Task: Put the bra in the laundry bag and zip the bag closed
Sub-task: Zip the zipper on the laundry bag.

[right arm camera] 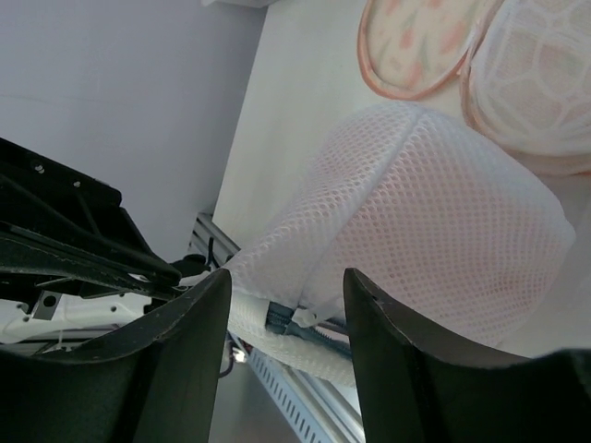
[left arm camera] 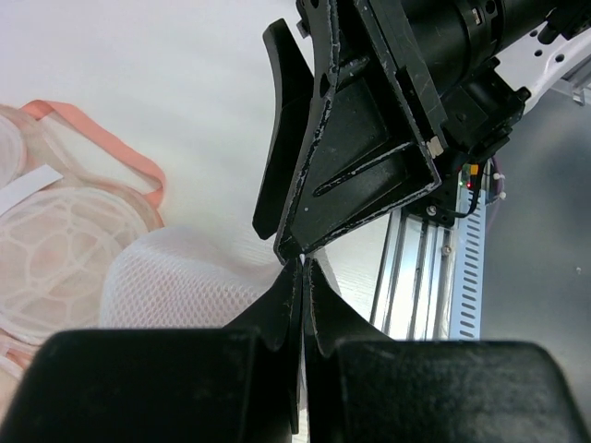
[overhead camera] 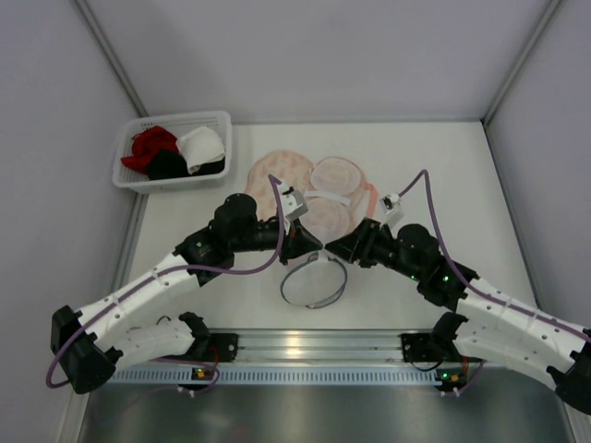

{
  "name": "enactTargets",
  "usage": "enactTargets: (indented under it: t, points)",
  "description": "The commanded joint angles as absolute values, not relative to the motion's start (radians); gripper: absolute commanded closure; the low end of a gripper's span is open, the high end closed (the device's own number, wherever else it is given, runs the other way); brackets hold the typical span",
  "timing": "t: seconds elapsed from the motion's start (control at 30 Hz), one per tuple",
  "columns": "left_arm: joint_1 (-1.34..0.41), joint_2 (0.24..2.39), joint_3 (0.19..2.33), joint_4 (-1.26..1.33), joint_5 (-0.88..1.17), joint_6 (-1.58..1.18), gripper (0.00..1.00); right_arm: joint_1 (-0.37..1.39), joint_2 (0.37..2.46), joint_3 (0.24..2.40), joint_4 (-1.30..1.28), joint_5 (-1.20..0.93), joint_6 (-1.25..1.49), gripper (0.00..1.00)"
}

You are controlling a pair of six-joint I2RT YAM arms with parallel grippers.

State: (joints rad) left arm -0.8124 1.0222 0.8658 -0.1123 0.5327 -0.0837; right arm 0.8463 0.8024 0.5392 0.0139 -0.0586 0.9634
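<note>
A separate piece with a peach floral round panel and a ribbed mesh half lies mid-table; the laundry bag is the white mesh dome raised in front. Its dark zip rim hangs as a ring below the grippers. A pink tint shows through the dome; I cannot tell whether that is the bra. My left gripper is shut on the dome's mesh edge. My right gripper faces it tip to tip, open, with the zip pull between its fingers.
A white basket with red, black and white garments stands at the back left. The metal rail holding both arm bases runs along the near edge, just below the hanging rim. Grey walls close in the table on three sides.
</note>
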Motion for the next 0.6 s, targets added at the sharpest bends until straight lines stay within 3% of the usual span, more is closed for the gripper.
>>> enactTargets:
  t: [0.0,0.37,0.57]
  points:
    - [-0.808,1.019,0.904,-0.028,0.537,-0.084,1.00,0.833,0.816,0.566,0.057,-0.077,0.979,0.48]
    - [-0.808,1.025,0.911,-0.025,0.448,-0.106,1.00,0.834,0.796,0.560,-0.034,-0.046,0.956,0.42]
    - [-0.808,1.029,0.900,-0.023,0.475,-0.129,1.00,0.833,0.666,0.451,0.038,-0.031,0.821,0.32]
